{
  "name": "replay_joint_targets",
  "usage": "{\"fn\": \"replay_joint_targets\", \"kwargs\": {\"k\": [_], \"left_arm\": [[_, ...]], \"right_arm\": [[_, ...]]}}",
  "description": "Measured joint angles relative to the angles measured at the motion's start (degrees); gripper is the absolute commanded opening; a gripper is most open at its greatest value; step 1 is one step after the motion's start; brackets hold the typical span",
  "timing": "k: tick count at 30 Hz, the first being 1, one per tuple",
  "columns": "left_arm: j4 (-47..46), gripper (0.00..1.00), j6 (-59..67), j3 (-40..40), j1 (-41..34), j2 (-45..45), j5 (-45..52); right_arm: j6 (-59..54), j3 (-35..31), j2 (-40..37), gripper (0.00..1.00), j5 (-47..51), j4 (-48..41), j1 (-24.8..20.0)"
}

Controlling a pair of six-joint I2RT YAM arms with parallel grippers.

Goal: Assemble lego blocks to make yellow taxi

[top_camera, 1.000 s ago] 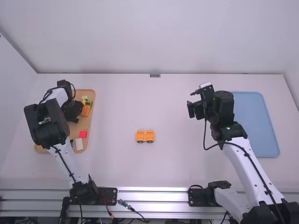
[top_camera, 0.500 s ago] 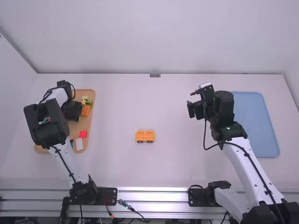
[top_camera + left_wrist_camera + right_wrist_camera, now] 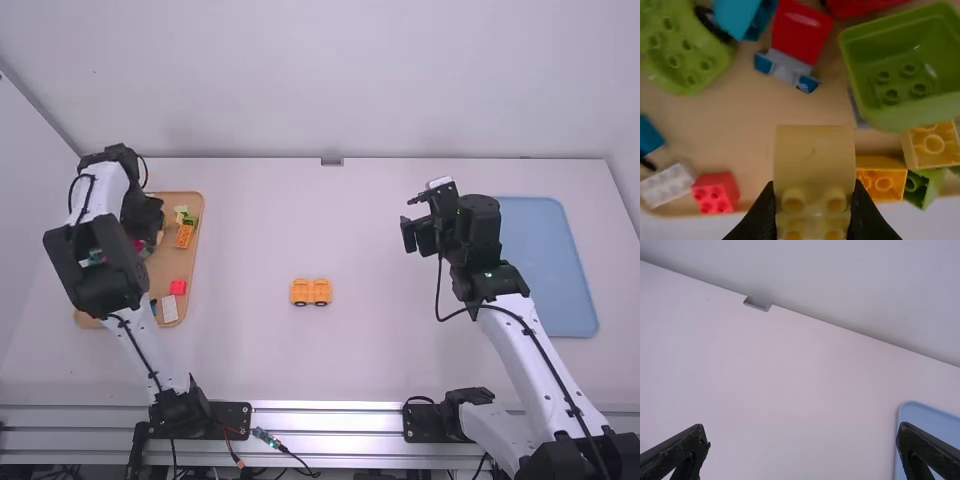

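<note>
Over the parts tray at the left, my left gripper (image 3: 157,225) hangs partly hidden behind its arm. In the left wrist view the left gripper (image 3: 812,215) is shut on a yellow block (image 3: 814,165), held above the tray's loose blocks. An orange-yellow piece with black wheels (image 3: 311,292) stands alone on the middle of the table. Right of that piece and farther back, my right gripper (image 3: 416,235) is held over the table; in the right wrist view the right gripper (image 3: 802,442) is open, its fingers wide apart with nothing between them.
The wooden tray (image 3: 178,262) holds loose bricks, among them a red block (image 3: 717,192), a white block (image 3: 665,185) and a green hollow piece (image 3: 902,70). A blue tray (image 3: 548,265) lies at the right, beside the right arm.
The left gripper has shifted up and a little left over the tray, uncovering more of the wood. The right arm and the wheeled piece have stayed still.
</note>
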Motion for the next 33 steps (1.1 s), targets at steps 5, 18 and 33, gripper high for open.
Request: {"fn": "replay_joint_targets", "kwargs": {"k": [5,18,33], "left_arm": [[-6.45,0.03,-5.70,1.36,-2.45,-0.02,-3.41],[9.97,0.03,-13.86,-18.25,-24.79,-12.72,-6.08],[16.81,0.02,-31.58,-37.68,-36.33,-26.25,0.87]], "right_arm": [[0.09,0.00,0.00,0.99,-0.02,-0.02,0.00],[0.04,0.00,0.00,0.99,-0.04,-0.22,0.00],[2.67,0.00,0.00,0.99,-1.33,-0.07,0.00]]}}
